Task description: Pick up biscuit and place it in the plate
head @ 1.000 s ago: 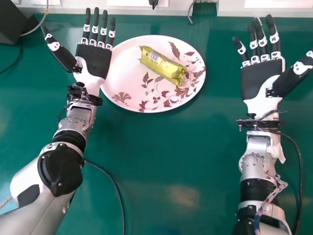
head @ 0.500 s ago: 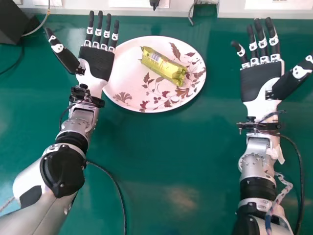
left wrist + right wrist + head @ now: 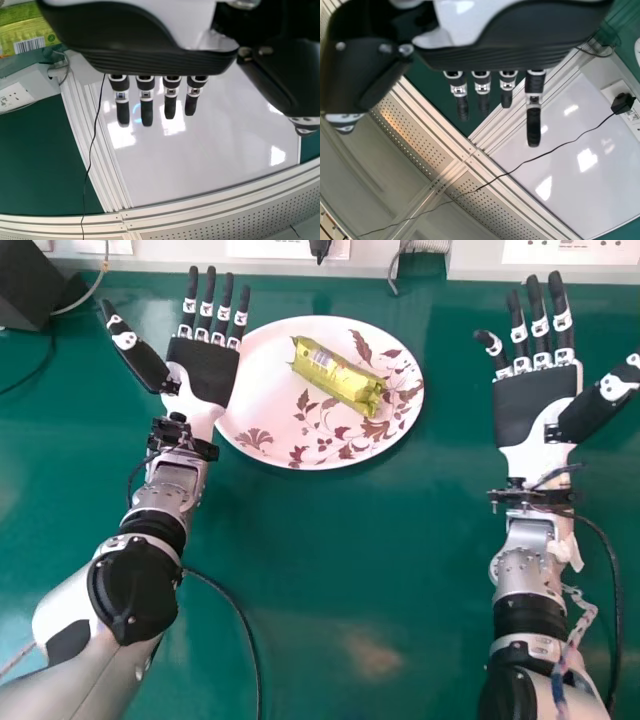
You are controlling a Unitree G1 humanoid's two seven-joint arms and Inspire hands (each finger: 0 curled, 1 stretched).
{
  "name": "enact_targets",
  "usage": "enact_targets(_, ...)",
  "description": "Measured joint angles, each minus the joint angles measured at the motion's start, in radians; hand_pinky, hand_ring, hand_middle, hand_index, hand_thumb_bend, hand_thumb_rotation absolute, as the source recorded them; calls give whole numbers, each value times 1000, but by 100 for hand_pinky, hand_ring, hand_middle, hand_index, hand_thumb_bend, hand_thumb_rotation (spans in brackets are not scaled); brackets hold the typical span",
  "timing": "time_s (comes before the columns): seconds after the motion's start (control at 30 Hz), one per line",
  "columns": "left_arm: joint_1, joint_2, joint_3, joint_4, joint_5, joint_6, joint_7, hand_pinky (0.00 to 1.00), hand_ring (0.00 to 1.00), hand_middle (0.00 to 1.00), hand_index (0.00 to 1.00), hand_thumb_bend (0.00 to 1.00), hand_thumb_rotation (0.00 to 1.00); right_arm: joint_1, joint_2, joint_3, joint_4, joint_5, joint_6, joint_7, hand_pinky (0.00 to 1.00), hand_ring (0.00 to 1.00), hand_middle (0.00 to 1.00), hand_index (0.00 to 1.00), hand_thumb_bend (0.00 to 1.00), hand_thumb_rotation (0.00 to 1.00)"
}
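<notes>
Biscuit [image 3: 338,376] lies flat inside plate [image 3: 260,392], likely already placed (job looks done to me). Left hand [image 3: 204,370] beside plate's left rim, fingers straight, holding nothing, probably backing clear. Biscuit right of that hand. Right hand [image 3: 535,405], open, empty, right of plate.

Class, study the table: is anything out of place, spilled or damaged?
Nothing stands out. The biscuit packet lies slanted on the plate, inside its rim, and the visible side of its wrapper looks intact. I see no crumbs or spill. The left hand overlaps the plate's left edge in the head view.
</notes>
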Motion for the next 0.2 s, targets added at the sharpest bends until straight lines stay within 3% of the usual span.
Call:
enact_targets(0.13,0,0,0,0,0,2,-1,84,92,100,100,100,63,-4,-4,-5,11,0,-5,7,53,82,100,98,100,35)
enact_targets(0.2,0,-1,0,0,0,4,-4,86,93,100,100,100,63,-6,-6,-7,13,0,-5,7,54,83,100,98,100,35)
